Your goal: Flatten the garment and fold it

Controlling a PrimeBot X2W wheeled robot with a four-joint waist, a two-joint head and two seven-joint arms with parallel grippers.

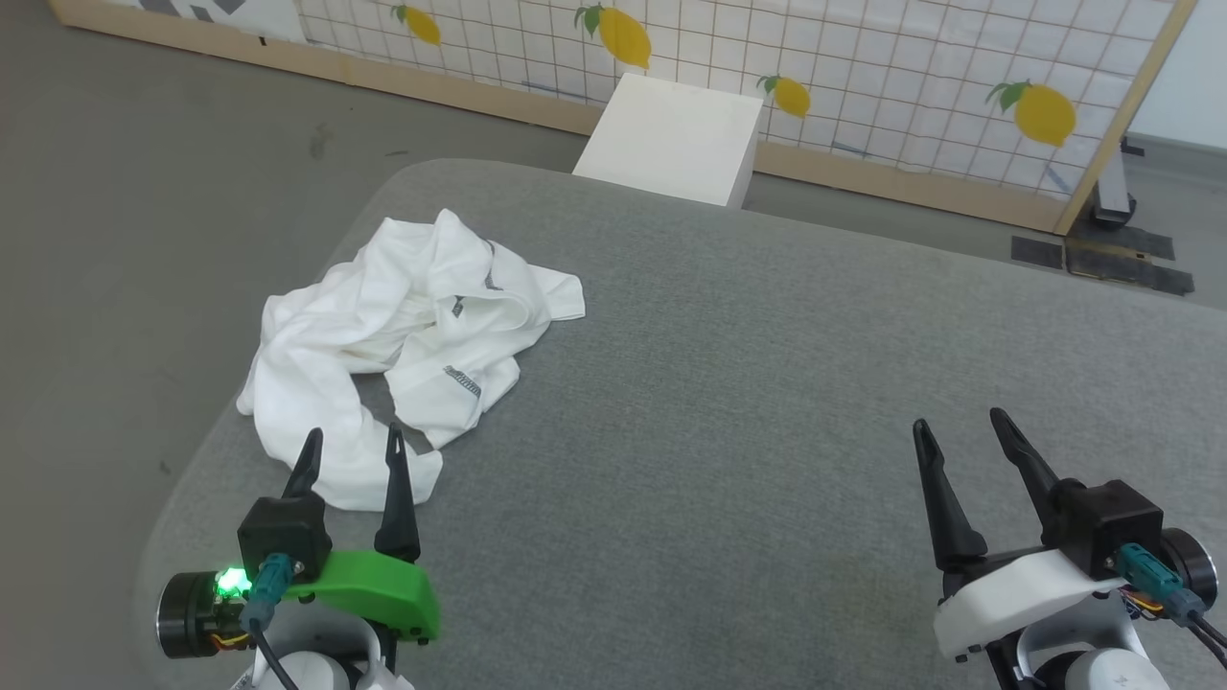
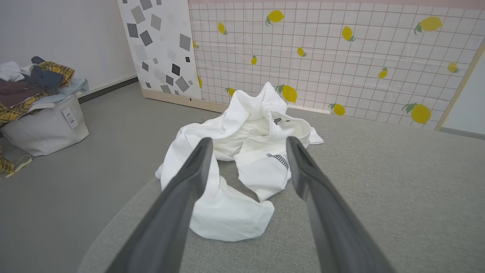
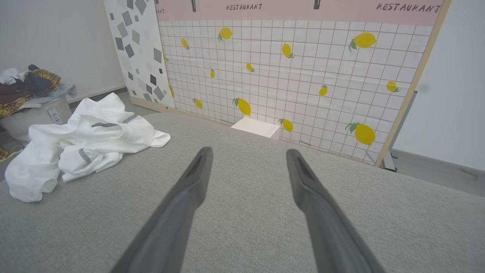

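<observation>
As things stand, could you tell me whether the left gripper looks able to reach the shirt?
Probably yes. The left gripper is open and points straight at the near edge of the crumpled shirt, with nothing between them. The shirt lies on the left side of the grey table, just ahead of that gripper.

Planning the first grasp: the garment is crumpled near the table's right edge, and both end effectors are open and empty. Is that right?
Wrong side: the head view shows the garment crumpled near the left edge of the table, just ahead of the left end effector. It and the right end effector are both open and empty, as you said.
</observation>
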